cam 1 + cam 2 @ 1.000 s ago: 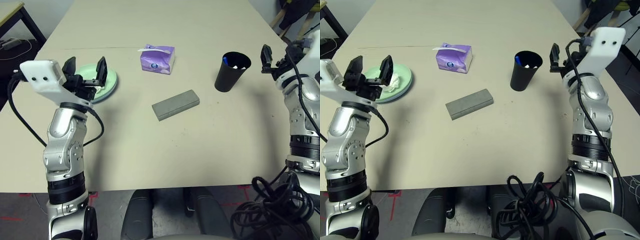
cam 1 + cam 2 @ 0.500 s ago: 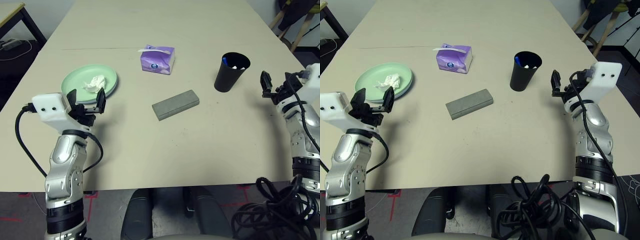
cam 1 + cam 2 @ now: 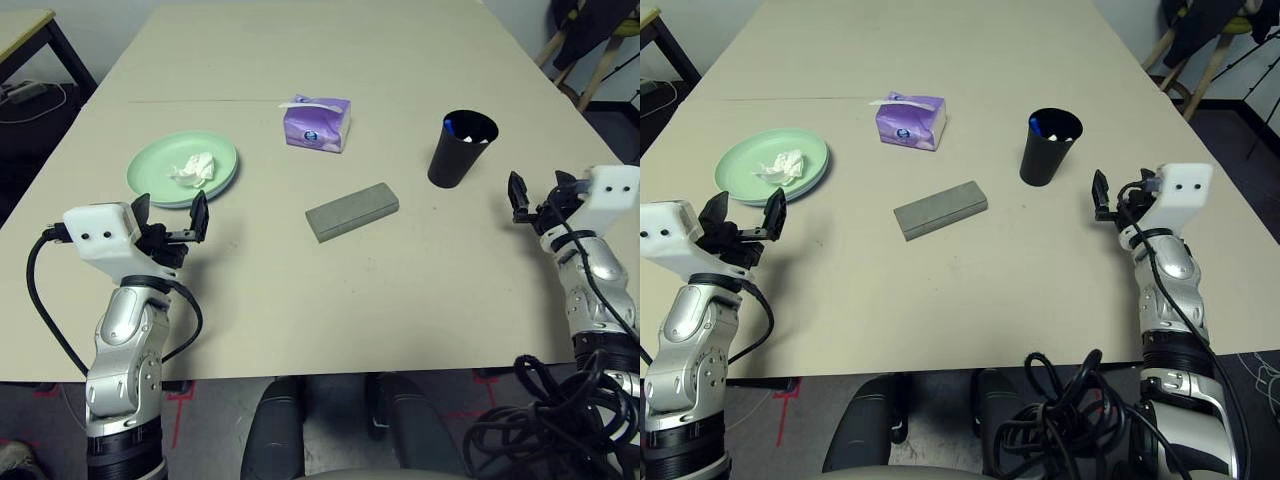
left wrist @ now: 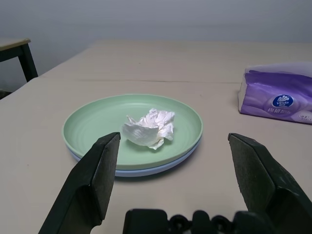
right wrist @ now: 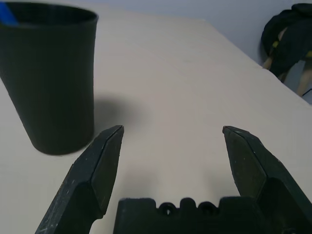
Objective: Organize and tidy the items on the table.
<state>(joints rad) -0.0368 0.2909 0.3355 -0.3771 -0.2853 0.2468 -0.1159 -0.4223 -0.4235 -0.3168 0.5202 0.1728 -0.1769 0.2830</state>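
- Both arms have come down since a second ago: the left hand (image 3: 170, 218), which hung over the plates, now sits lower and nearer the robot's body, and the right hand (image 3: 1113, 196) has dropped from beside the cup's rim to just above the tabletop (image 3: 400, 300). The things themselves have not moved.
- Both hands are empty, fingers spread wide apart.
- Straight ahead of the left hand, near it, lies the pale green plate (image 4: 102, 122), stacked on a pale blue plate (image 4: 146, 170) whose edge peeks out beneath. A crumpled white tissue (image 4: 148, 128) rests in the green plate's middle.
- Ahead of the right hand and off towards the robot's left stands the black cup (image 5: 46, 73), upright, with something blue and something white poking up inside.
- Between the two hands, well apart from both, the grey oblong glasses case (image 3: 351, 210) lies closed and slantwise; beyond it sits a purple tissue box (image 3: 317, 121).
- By my reckoning the tidying is mostly done, with the tissue the likely leftover. To lift it well, the left hand should come forward over the plate, dip from above, and pinch the tissue's raised folds without pressing the rim, which could tip the stack.
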